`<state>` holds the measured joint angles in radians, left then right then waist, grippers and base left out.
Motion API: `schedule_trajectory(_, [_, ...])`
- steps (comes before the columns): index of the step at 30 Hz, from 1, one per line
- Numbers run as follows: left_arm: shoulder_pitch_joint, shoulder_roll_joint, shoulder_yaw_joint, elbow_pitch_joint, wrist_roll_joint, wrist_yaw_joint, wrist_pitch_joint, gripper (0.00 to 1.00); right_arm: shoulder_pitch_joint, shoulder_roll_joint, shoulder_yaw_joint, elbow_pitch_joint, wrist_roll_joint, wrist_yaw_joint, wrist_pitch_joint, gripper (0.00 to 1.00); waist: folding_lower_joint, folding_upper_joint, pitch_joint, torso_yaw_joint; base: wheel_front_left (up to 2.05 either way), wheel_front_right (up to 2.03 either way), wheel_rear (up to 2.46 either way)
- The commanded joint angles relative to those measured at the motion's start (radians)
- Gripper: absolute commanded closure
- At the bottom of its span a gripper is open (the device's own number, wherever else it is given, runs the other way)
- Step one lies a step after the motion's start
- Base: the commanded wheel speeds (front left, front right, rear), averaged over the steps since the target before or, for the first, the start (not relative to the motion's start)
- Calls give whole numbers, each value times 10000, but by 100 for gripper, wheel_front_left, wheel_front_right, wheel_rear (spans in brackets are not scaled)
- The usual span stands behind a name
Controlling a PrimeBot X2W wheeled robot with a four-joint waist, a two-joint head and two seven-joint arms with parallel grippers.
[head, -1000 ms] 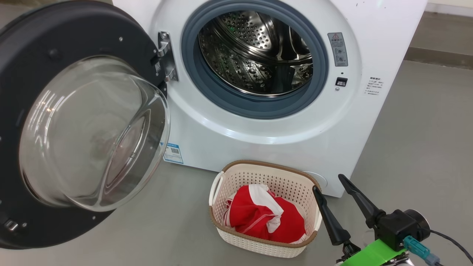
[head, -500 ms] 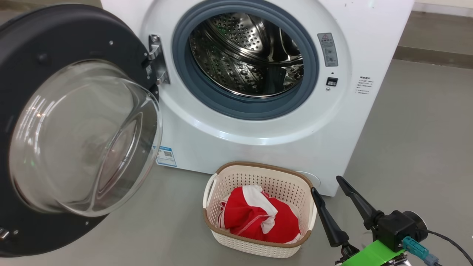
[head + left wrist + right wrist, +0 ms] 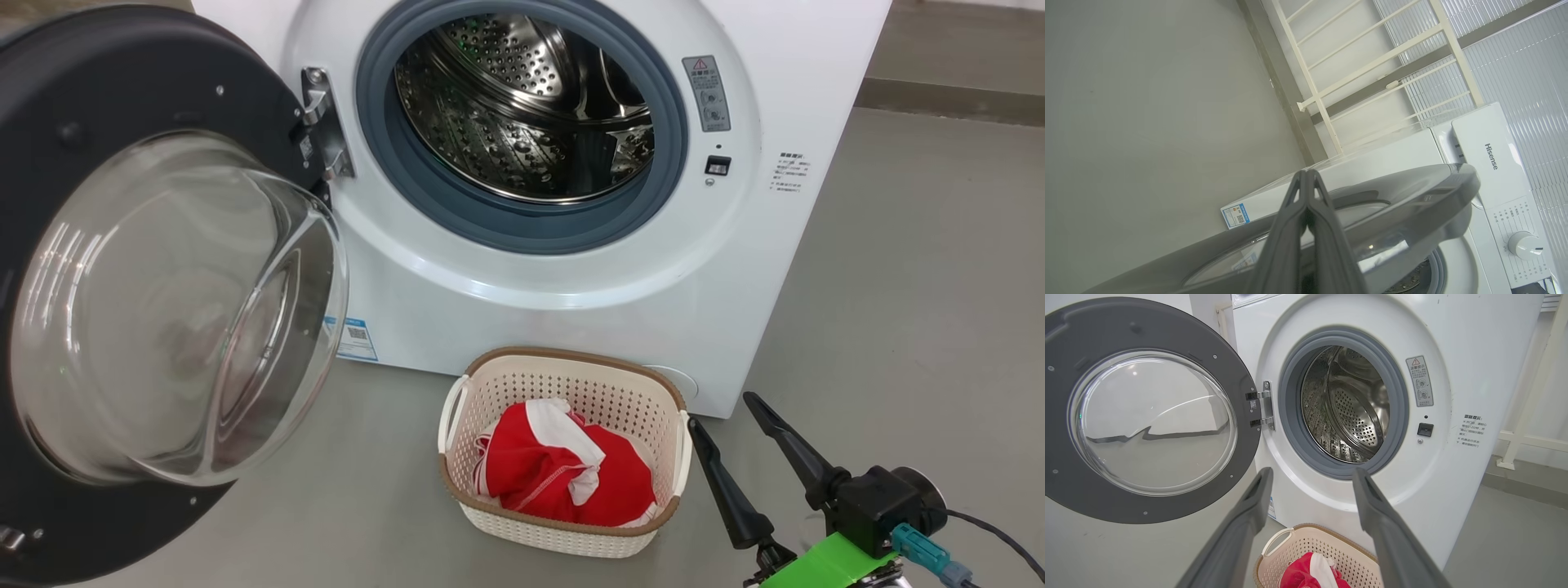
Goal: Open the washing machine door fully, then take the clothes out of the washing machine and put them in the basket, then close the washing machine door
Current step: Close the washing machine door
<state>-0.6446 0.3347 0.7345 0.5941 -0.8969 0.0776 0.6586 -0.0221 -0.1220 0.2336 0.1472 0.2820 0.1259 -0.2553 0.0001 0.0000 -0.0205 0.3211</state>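
Clothes point(image 3: 555, 482) are in the basket point(image 3: 571, 384), which stands on the floor point(image 3: 898, 327) just beside the front of the washing machine point(image 3: 506, 310), below the opening's right half. Drum point(image 3: 522, 122) looks empty, so unloading seems done & what's left is prob. the closing. The washing machine door point(image 3: 163, 310) hangs wide open, swung out to the robot's left on its hinge point(image 3: 322, 122) at the opening's left edge, glass bowl facing the head cam. Right end effector point(image 3: 720, 409) has its fingers spread wide w/ nothing btwn them, just right of the basket, well apart from the door. Left end effector point(image 3: 1306, 173) is pinched together & empty, tips over the door's grey outer face in its wrist view (touching or not, can't tell). So the left arm is the nearer one, on the door's side away from the opening. Door's turn axis is the upright hinge line. The push prob. belongs on the outer face near the free edge, toward the machine.
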Motion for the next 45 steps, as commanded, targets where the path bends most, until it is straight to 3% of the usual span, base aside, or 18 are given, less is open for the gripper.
schedule_trajectory(1, [329,146,9,-396,-151,-105,325,100,-331,-73,133,-252,4,48,-65,0,-1,0,14,5,0,0,0])
schedule_trajectory(11, [995,-710,255,-1771,-1061,-328,1200,100,-285,34,85,-223,-49,48,-65,0,-1,0,25,134,0,0,0])
schedule_trajectory(24, [1486,-1412,305,-3037,-1776,-581,1842,100,-298,47,50,-161,2,48,-65,0,-1,0,71,41,0,0,0])
schedule_trajectory(33, [2106,-2225,-44,-4603,-1918,-528,2214,100,-344,72,48,-56,26,48,-65,0,-1,0,68,-213,0,0,0])
schedule_trajectory(45, [3025,-2769,-727,-6246,-2354,-199,2541,100,-354,104,107,21,43,48,-65,0,-1,0,91,-658,0,0,0])
